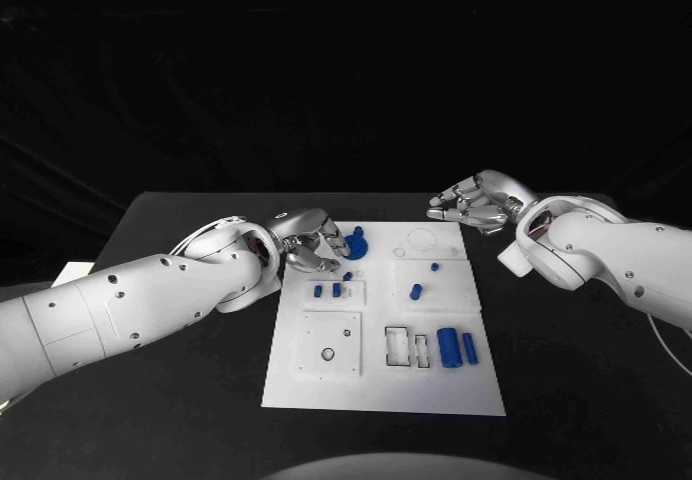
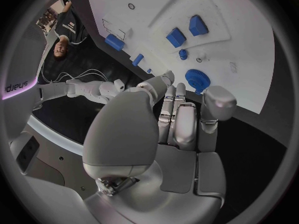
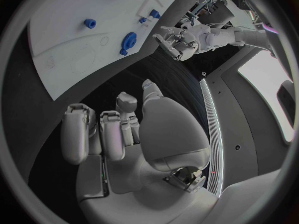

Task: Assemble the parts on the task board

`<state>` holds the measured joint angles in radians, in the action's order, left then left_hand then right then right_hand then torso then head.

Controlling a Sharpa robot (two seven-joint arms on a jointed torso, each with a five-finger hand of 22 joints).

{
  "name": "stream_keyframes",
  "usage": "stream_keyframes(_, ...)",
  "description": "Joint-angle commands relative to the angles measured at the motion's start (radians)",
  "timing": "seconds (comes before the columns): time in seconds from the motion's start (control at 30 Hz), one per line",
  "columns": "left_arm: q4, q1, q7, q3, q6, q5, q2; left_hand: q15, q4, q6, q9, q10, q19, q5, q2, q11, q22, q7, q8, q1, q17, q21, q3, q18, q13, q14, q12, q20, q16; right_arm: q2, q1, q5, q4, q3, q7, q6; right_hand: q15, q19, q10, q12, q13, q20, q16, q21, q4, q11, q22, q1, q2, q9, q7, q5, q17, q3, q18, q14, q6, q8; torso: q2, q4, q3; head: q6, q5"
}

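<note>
Black table [image 1: 173,215], dark backdrop. White task board [image 1: 382,390] at centre. Blue cylinders [image 1: 459,347] at the board's 4 o'clock: small, stiff, likely light and slick; grip across the sides. Blue gear [image 1: 355,245] at 11 o'clock: rigid, pinch by the toothed rim. Left hand [image 1: 300,242] just beside the gear, fingers loosely curled, holding nothing. Right hand [image 1: 473,203] beyond the board's 1 o'clock corner, fingers curled in, empty.

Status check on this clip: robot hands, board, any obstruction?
Left robot hand empty, by the blue gear. Right robot hand empty, off the task board. Parts loose, nothing blocking.
</note>
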<state>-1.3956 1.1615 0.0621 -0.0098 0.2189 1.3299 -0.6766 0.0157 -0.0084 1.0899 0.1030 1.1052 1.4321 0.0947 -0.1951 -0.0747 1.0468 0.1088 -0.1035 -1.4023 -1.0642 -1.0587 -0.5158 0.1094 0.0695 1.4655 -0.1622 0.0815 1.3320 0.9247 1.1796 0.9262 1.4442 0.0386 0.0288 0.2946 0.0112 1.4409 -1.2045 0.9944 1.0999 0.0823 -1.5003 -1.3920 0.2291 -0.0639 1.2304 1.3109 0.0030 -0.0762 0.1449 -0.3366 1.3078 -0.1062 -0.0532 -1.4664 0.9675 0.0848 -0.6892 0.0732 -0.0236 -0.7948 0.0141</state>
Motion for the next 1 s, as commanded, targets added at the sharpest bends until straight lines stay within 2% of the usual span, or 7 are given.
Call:
stream_keyframes(0.03,0.000,0.001,0.047,0.000,-0.107,0.103,0.005,0.006,-0.006,0.001,-0.002,-0.019,-0.009,-0.001,-0.007,0.000,-0.017,-0.005,0.004,-0.003,0.002,0.020,0.003,0.012,-0.004,0.004,0.008,-0.002,-0.007,0.000,-0.001,0.000,0.000,0.000,0.015,0.001,0.007,-0.011,0.058,-0.112,-0.097,0.001,0.011,0.010,-0.001,0.006,-0.014,0.000,0.011,-0.001,0.000,0.002,0.151,-0.009,-0.019,-0.077,0.014,0.006,0.000,-0.0002,-0.0003,0.000,-0.001)
stream_keyframes(0.13,0.011,0.003,0.037,0.000,-0.134,0.138,0.013,0.012,-0.010,-0.004,-0.006,-0.032,-0.012,-0.001,-0.005,-0.002,-0.032,-0.007,0.011,-0.004,0.002,0.037,0.002,0.015,-0.005,0.004,0.016,-0.007,-0.007,0.000,-0.001,-0.002,0.000,0.000,0.018,0.003,0.010,-0.016,0.120,-0.258,-0.223,-0.001,0.022,0.019,0.001,0.007,-0.027,0.005,0.015,-0.002,-0.003,0.001,0.139,-0.014,-0.021,-0.074,0.024,0.009,0.000,-0.0003,-0.0003,0.001,-0.001)
stream_keyframes(0.33,0.044,0.005,0.018,-0.001,-0.165,0.181,0.040,0.013,-0.011,-0.001,-0.006,-0.033,-0.011,-0.001,-0.001,-0.001,-0.038,-0.006,0.011,-0.004,-0.001,0.043,0.000,0.016,-0.005,0.006,0.017,-0.009,-0.005,-0.002,-0.001,-0.004,0.000,0.000,0.021,0.004,0.009,-0.016,0.120,-0.375,-0.337,-0.001,0.030,0.024,0.008,0.006,-0.032,0.013,0.020,0.000,-0.002,0.000,0.132,-0.024,-0.022,-0.073,0.033,0.006,-0.001,-0.0001,0.0001,0.002,0.000)
stream_keyframes(0.47,0.063,0.005,0.001,-0.004,-0.190,0.198,0.059,0.013,-0.010,0.004,-0.006,-0.029,-0.008,-0.002,0.001,0.000,-0.037,-0.005,0.011,0.001,0.001,0.042,0.002,0.015,-0.004,0.007,0.016,-0.010,-0.005,-0.003,-0.001,-0.004,-0.001,0.000,0.022,0.004,0.007,-0.017,0.119,-0.420,-0.384,0.000,0.032,0.026,0.010,0.004,-0.034,0.017,0.022,0.001,0.000,-0.001,0.131,-0.029,-0.022,-0.073,0.034,0.003,-0.001,-0.0013,0.0001,0.002,0.000)
stream_keyframes(0.67,0.082,0.005,-0.007,-0.006,-0.189,0.208,0.085,0.010,-0.008,0.008,-0.007,-0.023,-0.004,-0.002,0.005,0.001,-0.034,-0.004,0.011,0.005,-0.001,0.040,0.002,0.013,-0.002,0.010,0.013,-0.009,-0.003,-0.005,-0.001,-0.005,-0.001,0.000,0.024,0.004,0.006,-0.017,0.114,-0.458,-0.424,0.001,0.035,0.028,0.012,0.002,-0.036,0.020,0.024,0.001,0.000,-0.001,0.128,-0.034,-0.023,-0.073,0.039,0.002,-0.001,-0.0012,0.0000,0.000,0.003)
stream_keyframes(1.0,0.100,0.006,-0.050,-0.007,-0.208,0.220,0.110,0.010,-0.014,0.017,-0.008,-0.014,0.002,0.000,0.020,0.004,-0.031,-0.003,0.011,-0.003,-0.004,0.038,-0.012,0.012,-0.001,0.013,0.010,-0.009,0.001,-0.006,-0.001,-0.005,0.000,0.000,0.024,0.004,0.006,-0.017,0.112,-0.472,-0.440,0.002,0.037,0.028,0.012,0.002,-0.036,0.022,0.025,0.001,0.001,-0.001,0.125,-0.036,-0.023,-0.072,0.040,0.002,0.000,0.0004,-0.0010,-0.001,0.003)
